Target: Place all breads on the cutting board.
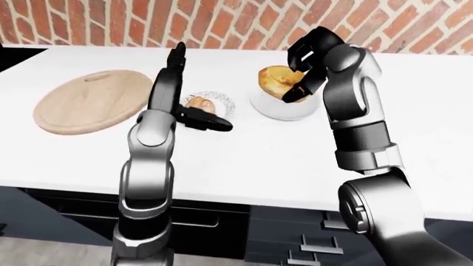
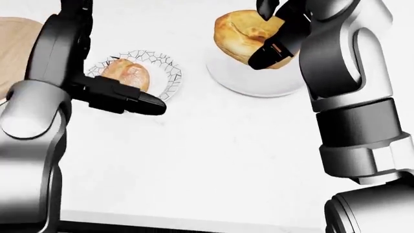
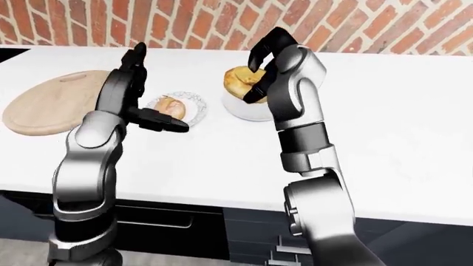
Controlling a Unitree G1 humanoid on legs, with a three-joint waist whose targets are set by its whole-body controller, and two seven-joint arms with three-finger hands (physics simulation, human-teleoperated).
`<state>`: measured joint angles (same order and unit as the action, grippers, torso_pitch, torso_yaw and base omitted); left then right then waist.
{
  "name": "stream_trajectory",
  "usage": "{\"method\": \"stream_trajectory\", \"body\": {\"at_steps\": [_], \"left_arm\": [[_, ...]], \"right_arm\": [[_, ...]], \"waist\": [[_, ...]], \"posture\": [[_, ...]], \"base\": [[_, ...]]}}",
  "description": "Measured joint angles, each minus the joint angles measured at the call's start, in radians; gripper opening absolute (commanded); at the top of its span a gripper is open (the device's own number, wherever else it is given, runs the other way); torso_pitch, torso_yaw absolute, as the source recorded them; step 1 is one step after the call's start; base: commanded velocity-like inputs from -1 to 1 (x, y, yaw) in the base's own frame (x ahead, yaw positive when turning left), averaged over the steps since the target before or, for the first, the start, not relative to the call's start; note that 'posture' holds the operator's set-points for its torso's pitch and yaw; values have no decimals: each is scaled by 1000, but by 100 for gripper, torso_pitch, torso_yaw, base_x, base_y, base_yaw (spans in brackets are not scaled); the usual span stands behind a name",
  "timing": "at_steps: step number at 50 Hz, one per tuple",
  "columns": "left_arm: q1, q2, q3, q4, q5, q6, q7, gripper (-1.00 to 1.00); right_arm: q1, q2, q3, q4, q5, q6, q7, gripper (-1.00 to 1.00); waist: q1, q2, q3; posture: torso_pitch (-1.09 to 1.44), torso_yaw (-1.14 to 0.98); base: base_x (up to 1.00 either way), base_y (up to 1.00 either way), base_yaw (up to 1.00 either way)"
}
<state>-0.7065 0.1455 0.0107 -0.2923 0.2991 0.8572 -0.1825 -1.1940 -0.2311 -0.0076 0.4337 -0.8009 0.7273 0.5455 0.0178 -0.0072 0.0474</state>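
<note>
My right hand (image 2: 262, 36) is shut on a golden bread roll (image 2: 236, 36) and holds it above a plain white plate (image 2: 258, 82). A second, round crusty bread (image 2: 126, 75) lies on a crackle-patterned plate (image 2: 169, 77). My left hand (image 1: 193, 91) stands open over that plate's left side, fingers pointing up and thumb (image 2: 132, 101) stretched across the plate's lower edge, partly hiding the bread. The round wooden cutting board (image 1: 88, 102) lies bare to the left of both plates on the white counter.
The white counter (image 1: 244, 160) runs across the left-eye view, with a red brick wall (image 1: 222, 22) behind it. Dark cabinet drawers (image 1: 295, 238) sit below its near edge. Nothing else stands on the counter.
</note>
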Motion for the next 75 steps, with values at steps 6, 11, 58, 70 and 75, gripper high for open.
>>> {"method": "stream_trajectory", "body": {"at_steps": [6, 11, 58, 70, 75], "left_arm": [[-52, 5, 27, 173, 20, -83, 1, 100], [-125, 28, 47, 344, 12, -142, 19, 100], [-197, 21, 24, 727, 96, -353, 41, 55], [-201, 20, 26, 799, 104, -408, 71, 40], [-208, 22, 26, 834, 108, -428, 88, 37]], "right_arm": [[12, 7, -3, -11, -9, 2, 2, -100], [14, 14, -1, 3, -5, -5, -4, -100], [34, -8, -11, 14, 11, -22, -21, -100], [43, -5, -11, 13, 16, -23, -29, -100], [45, -5, -12, 22, 21, -28, -35, -100]], "waist": [[-3, -2, 2], [-5, 0, -1], [-13, 4, -8], [-14, 6, -12], [-14, 6, -14]], "posture": [[0, 0], [0, 0], [0, 0], [0, 0], [0, 0]], "base": [[0, 0, 0], [0, 0, 0], [0, 0, 0], [0, 0, 0], [0, 0, 0]]}}
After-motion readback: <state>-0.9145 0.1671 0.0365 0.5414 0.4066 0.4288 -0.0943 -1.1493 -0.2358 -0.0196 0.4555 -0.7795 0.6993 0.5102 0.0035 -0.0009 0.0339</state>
